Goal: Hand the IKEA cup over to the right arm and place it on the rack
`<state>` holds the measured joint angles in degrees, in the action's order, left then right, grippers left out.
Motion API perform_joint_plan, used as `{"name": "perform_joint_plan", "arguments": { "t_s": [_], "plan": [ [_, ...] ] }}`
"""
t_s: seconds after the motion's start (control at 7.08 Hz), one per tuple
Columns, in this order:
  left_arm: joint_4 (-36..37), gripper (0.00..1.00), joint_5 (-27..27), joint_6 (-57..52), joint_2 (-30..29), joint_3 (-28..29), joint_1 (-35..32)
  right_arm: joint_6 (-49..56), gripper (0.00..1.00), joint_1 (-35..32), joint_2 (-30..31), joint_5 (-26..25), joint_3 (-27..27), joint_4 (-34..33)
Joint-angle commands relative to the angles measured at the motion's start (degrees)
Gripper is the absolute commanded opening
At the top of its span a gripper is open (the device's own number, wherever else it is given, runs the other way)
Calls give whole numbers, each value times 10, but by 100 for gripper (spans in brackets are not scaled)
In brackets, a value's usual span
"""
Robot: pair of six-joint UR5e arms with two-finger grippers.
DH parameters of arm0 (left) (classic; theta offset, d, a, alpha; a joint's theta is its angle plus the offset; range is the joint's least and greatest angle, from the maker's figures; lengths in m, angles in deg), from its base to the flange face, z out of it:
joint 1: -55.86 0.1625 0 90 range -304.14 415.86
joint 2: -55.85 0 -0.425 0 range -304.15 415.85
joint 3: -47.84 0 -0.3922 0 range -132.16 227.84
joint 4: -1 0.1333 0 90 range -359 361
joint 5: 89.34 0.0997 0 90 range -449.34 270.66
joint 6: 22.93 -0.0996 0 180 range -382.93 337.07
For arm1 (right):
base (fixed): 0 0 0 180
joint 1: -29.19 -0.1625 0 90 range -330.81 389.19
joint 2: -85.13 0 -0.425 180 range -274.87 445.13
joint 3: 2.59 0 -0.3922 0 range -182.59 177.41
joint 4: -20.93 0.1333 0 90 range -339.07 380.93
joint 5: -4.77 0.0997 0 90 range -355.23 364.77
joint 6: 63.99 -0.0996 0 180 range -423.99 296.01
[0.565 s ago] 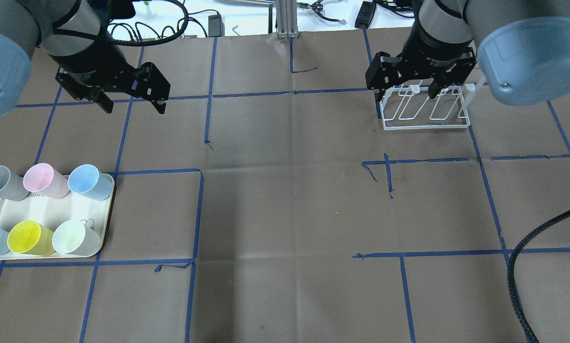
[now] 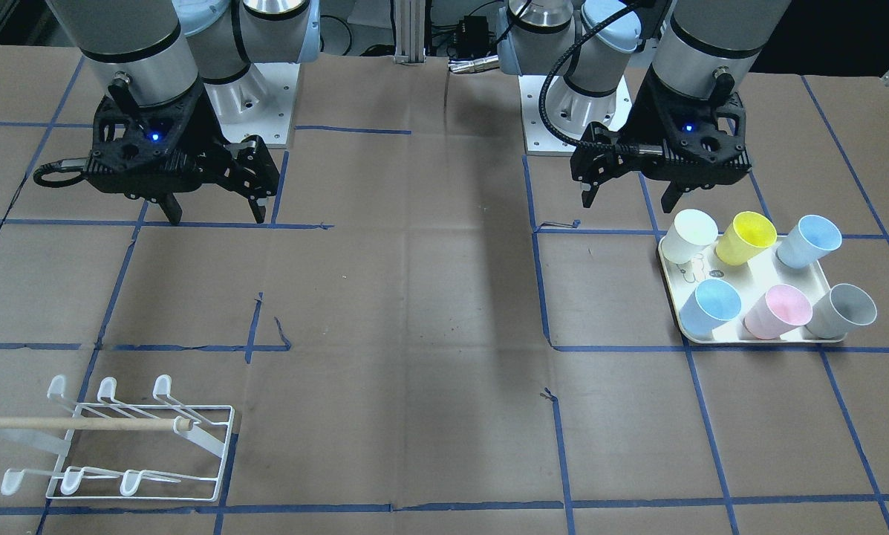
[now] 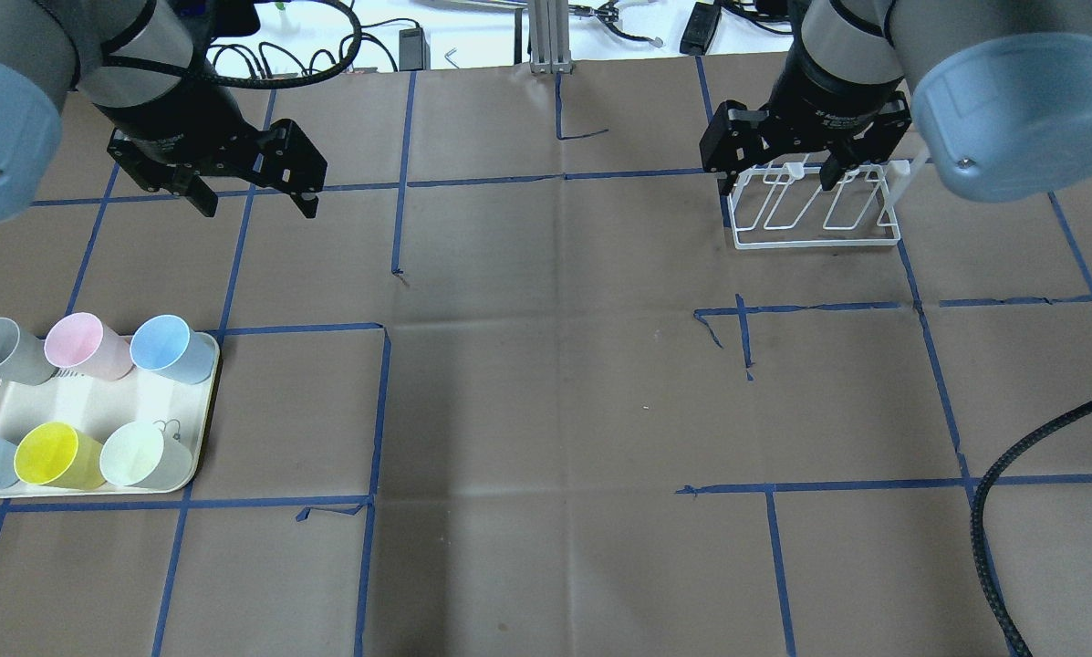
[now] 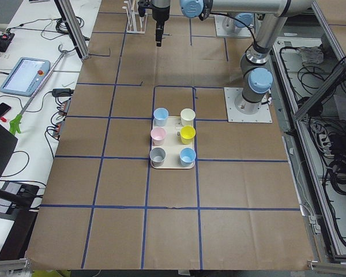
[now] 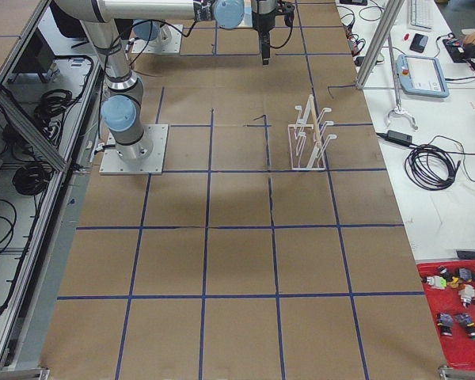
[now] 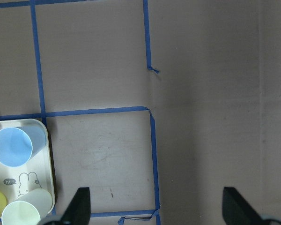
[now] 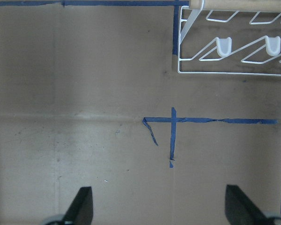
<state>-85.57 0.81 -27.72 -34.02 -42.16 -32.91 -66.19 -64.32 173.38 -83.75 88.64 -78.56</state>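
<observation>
Left claw: my left claw (image 3: 258,205) hangs up in the air, fingers spread wide, nothing between them.
Right claw: my right claw (image 3: 776,182) is likewise spread wide and empty, raised above the table.
Cups: six cups (image 3: 170,347) stand upright on one cream tray (image 3: 89,401) in two rows of three: two blue, one grey, one pink, one yellow, one pale.
Cups to left claw: below it and off to one side. My left wrist camera catches one end of the tray and some cups at lower left, outside my fingers.
Rack: one white wire rack (image 2: 208,443) with six prongs and one wooden dowel (image 2: 80,423), well apart from the tray.
Rack to right claw: below it and apart, at the upper right of my right wrist view.
</observation>
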Motion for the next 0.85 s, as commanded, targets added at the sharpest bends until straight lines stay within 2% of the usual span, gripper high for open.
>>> {"name": "perform_joint_plan", "arguments": {
  "t_s": [0.0, 0.42, 0.71],
  "plan": [
    [0, 100, 0, 3, -1, 0, 0, -1, 100, 0, -5, -1, 0, -2],
    [-2, 100, 0, 7, 4, -5, 2, 0, 100, 1, -8, -1, -1, -4],
    [-1, 100, -1, -10, 14, -29, 19, 0, 100, 1, -23, -2, 0, -3]
  ]
}}
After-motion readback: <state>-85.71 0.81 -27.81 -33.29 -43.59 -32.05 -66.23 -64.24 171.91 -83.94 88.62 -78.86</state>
